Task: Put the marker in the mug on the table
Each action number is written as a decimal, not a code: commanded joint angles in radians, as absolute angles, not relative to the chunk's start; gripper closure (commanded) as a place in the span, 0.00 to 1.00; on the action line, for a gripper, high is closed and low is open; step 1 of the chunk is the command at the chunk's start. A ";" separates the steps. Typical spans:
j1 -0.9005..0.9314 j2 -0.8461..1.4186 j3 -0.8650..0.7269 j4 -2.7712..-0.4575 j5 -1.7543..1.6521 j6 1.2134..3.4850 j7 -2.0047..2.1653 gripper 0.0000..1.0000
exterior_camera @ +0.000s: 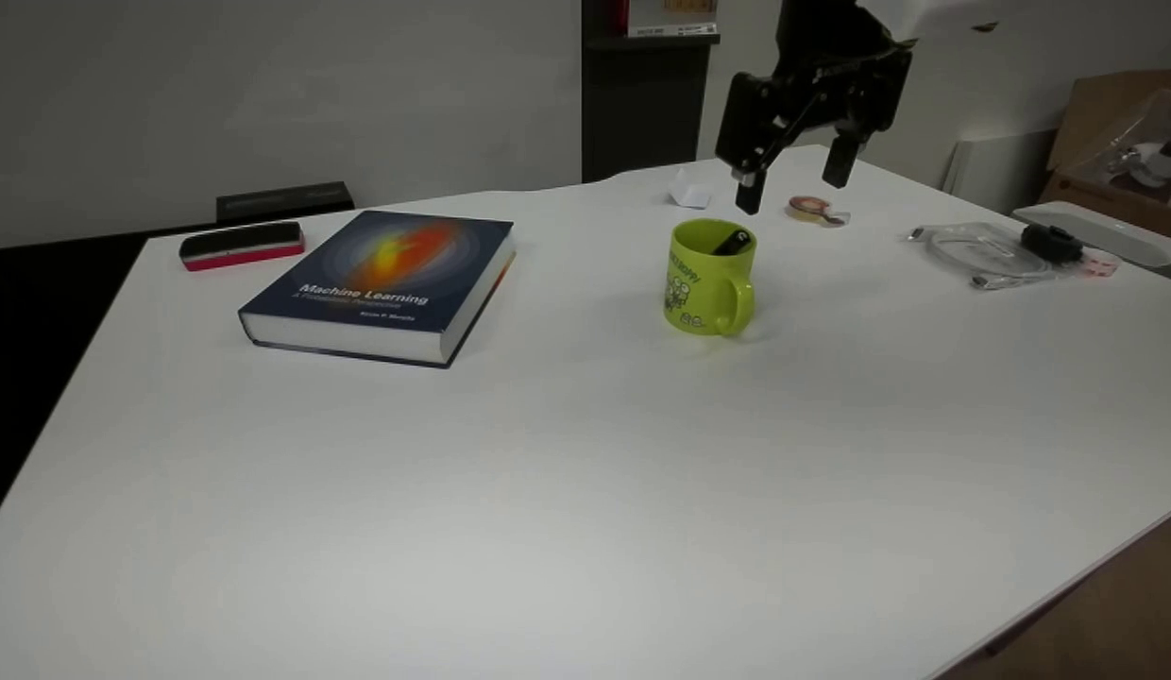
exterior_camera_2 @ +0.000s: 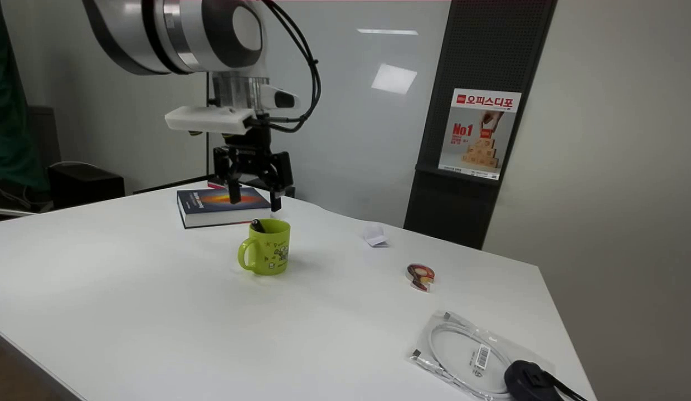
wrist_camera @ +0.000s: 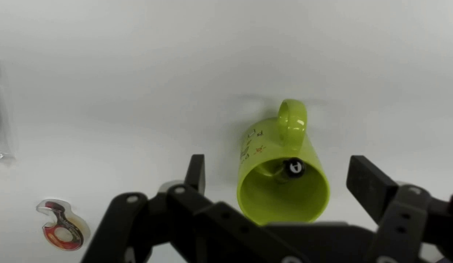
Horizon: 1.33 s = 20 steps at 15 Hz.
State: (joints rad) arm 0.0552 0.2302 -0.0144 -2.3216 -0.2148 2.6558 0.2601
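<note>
The lime-green mug (exterior_camera: 704, 293) stands upright on the white table (exterior_camera: 510, 491). The mug also shows in an exterior view (exterior_camera_2: 272, 250) and the wrist view (wrist_camera: 263, 146). The dark marker (exterior_camera: 733, 243) is inside the mug, leaning against its rim. Its black end shows in an exterior view (exterior_camera_2: 257, 225) and near the handle side in the wrist view (wrist_camera: 294, 167). The rest of the marker is mostly hidden by the mug. My gripper (exterior_camera: 795, 179) is open and empty above the mug, also in an exterior view (exterior_camera_2: 255, 199). In the wrist view its fingers (wrist_camera: 279, 173) frame the mug, apart from it.
A thick book (exterior_camera: 378, 283) and a red-and-black flat object (exterior_camera: 243, 246) lie on the table. A tape dispenser (exterior_camera_2: 420, 276), a folded white paper (exterior_camera_2: 374, 235), a bagged cable (exterior_camera_2: 468, 351) and a black object (exterior_camera_2: 528, 381) also lie on it.
</note>
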 commanded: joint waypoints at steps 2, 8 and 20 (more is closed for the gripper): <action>0.093 0.302 -0.056 -2.282 -0.247 2.718 0.304 0.00; 0.140 0.375 -0.066 -2.235 -0.233 2.732 0.288 0.00; 0.158 0.410 -0.094 -2.197 -0.210 2.755 0.279 0.95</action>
